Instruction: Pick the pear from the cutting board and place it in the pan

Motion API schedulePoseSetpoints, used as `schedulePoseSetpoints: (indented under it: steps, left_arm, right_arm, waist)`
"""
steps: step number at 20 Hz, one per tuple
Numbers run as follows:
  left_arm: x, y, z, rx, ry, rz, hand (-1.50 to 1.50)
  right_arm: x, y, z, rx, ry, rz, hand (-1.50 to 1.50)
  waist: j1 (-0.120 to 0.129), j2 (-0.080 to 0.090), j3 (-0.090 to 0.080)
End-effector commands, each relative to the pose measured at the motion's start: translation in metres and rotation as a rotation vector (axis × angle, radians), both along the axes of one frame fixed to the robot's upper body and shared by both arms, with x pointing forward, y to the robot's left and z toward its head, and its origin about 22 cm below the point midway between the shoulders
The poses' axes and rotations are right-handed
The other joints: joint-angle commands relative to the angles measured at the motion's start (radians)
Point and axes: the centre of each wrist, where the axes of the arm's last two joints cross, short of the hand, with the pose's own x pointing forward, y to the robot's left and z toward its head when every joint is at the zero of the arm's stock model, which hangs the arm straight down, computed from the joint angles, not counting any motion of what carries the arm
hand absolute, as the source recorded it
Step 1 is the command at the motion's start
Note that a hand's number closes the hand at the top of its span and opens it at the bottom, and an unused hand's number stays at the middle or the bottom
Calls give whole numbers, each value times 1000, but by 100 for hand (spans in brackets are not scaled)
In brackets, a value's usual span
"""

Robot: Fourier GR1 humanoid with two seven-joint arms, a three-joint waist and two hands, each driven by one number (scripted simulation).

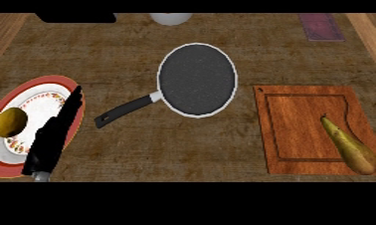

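A long yellow-brown pear (348, 147) lies on the wooden cutting board (301, 119) at the right, near the board's lower right corner. A dark round pan (197, 80) with a pale rim sits mid-counter, its black handle (125, 110) pointing down-left. Nothing is in the pan. My left hand (51, 139) shows at the lower left with its fingers straight and pointing up over a plate, far from the pear and the pan. My right hand does not show in this view.
A red-rimmed patterned plate (51, 92) at the left edge carries a round yellow-brown item (10, 122). Along the far edge stand a black object (75, 18), a white rounded object (170, 18) and a maroon mat (321, 26).
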Motion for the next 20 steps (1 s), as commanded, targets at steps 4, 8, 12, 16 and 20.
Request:
schedulePoseSetpoints:
  steps: [4, 8, 12, 16, 20]
  left_arm:
    - [-3, -16, 1, 9, -2, -2, 0]
    - [1, -2, -8, 8, -6, -18, 0]
    - [-5, -8, -8, 8, -2, 8, 0]
    - [1, 2, -5, 11, -2, 7, 0]
    - [-17, -1, 8, -3, 5, 3, 0]
  right_arm:
    - [14, 34, -10, -120, 152, 24, -150]
    - [16, 60, -18, -204, 221, 44, -150]
    - [23, 66, -11, -285, 314, 48, -150]
    - [32, 82, -11, -306, 340, 41, -150]
    - [34, 77, -36, -292, 389, 60, -150]
  waist:
    - [7, 2, 1]
    - [2, 2, 0]
    - [4, 1, 0]
    - [3, 1, 0]
    - [2, 0, 1]
